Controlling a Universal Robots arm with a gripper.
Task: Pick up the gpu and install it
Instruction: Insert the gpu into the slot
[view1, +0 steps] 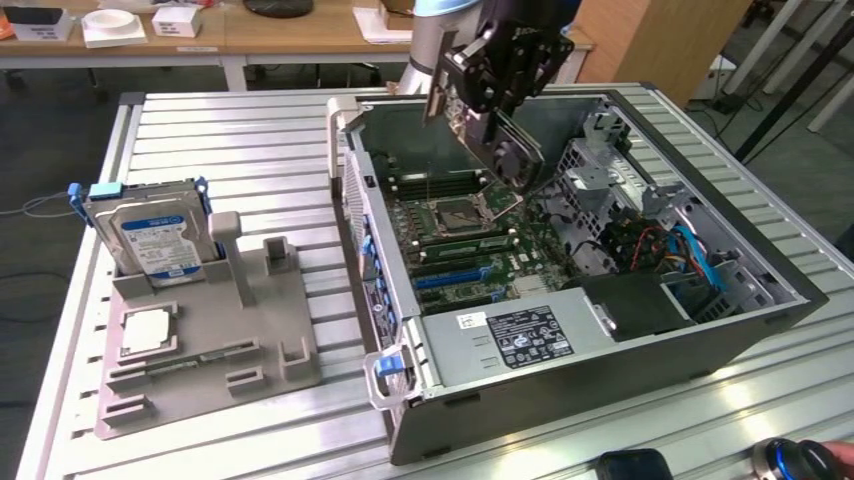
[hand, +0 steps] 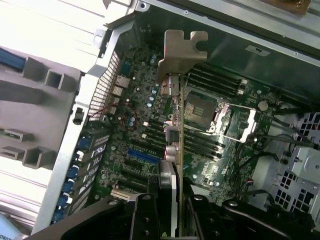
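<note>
Gpu (view1: 489, 135) held above the open computer case (view1: 747, 335)
The gripper (view1: 497, 105) is clamped on its upper edge; the card hangs tilted over the motherboard (view1: 461, 265).

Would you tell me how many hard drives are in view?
1: the silver hard drive with a blue-white label stands upright in the grey plastic holder, exterior view's left. Others may hide inside the open metal computer case.
</note>
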